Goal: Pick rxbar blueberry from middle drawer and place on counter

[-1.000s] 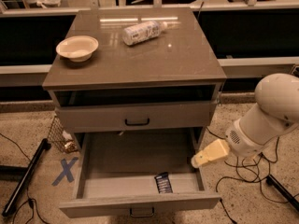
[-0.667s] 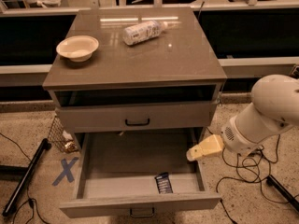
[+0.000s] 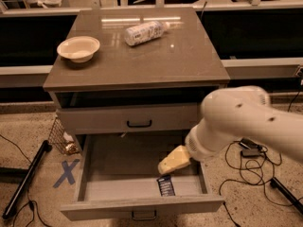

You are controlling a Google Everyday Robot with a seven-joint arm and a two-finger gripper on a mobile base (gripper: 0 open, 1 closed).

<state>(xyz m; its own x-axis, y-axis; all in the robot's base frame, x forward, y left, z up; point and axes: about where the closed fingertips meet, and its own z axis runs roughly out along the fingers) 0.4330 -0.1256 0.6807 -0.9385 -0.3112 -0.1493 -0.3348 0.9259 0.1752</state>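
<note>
The middle drawer point(image 3: 142, 207) is pulled open below the closed drawer point(image 3: 128, 118). The rxbar blueberry point(image 3: 165, 186), a small dark blue bar, lies flat on the drawer floor near the front right. My gripper point(image 3: 173, 161), pale yellow, reaches from the right on the white arm point(image 3: 236, 122) into the drawer, just above and behind the bar. The counter point(image 3: 137, 56) is the glossy grey-brown top of the cabinet.
A white bottle point(image 3: 144, 31) lies on its side on the counter at the back. A cream bowl point(image 3: 78, 48) sits at the counter's left. A blue X mark point(image 3: 66, 172) and a black pole point(image 3: 26, 178) are on the floor at left. Cables point(image 3: 246, 150) lie at right.
The arm has swung left and forward, filling more of the view. The gripper moved from the drawer's right side to inside it, above the bar.
</note>
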